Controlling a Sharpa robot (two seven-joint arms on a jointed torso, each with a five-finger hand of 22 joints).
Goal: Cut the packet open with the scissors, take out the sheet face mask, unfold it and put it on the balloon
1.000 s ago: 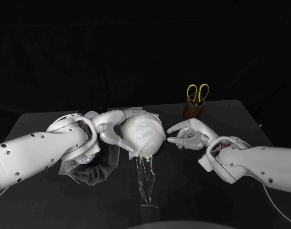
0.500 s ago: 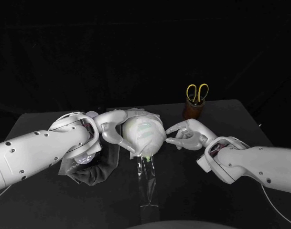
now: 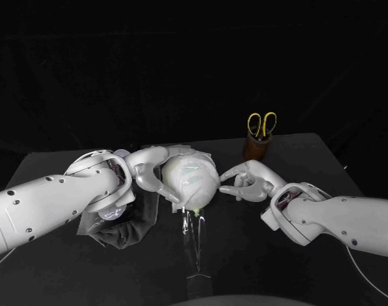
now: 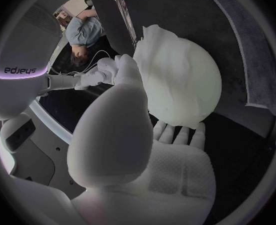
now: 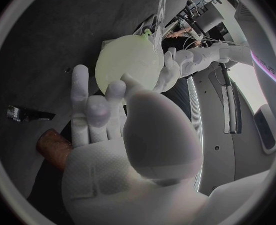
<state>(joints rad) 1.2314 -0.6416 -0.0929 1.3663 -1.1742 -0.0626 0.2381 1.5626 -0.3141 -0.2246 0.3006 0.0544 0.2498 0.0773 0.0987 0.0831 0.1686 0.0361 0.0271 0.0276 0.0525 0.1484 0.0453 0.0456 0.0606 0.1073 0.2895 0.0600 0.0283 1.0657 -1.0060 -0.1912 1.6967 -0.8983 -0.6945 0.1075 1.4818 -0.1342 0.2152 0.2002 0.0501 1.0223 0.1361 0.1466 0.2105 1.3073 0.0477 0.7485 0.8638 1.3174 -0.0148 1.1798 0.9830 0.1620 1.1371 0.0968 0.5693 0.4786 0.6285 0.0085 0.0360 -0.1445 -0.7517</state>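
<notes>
Item: balloon (image 3: 192, 182), pale, mounted knot-down on a clear stand (image 3: 194, 245) at the middle of the black surface (image 3: 249, 274). Covering: sheet face mask (image 4: 175, 70), white, draped over the balloon's top and far side; how far round it reaches cannot be told. Left hand (image 3: 152, 173): cupped on the balloon's left flank and holding it, with the thumb by the mask's edge and the fingers (image 4: 175, 132) tucked beneath. Right hand (image 3: 246, 180): just beside the balloon's right flank, fingers (image 5: 81, 92) curled in with nothing seen between them; whether they touch the balloon cannot be told. Also present: scissors (image 3: 264, 123), yellow-handled, upright in a brown holder (image 3: 257, 148) at the far right, untouched; a dark cloth (image 3: 125, 228) under the left arm. Stage, as judged: fitting the mask, late in the task. Handling note: keep the left hold light and steady so the stand does not tip. Use the right fingers to press and smooth the sheet downward from the top, working out folds. Avoid a hard pinch, since the thin wet sheet would likely drag or bunch and the balloon would yield.
</notes>
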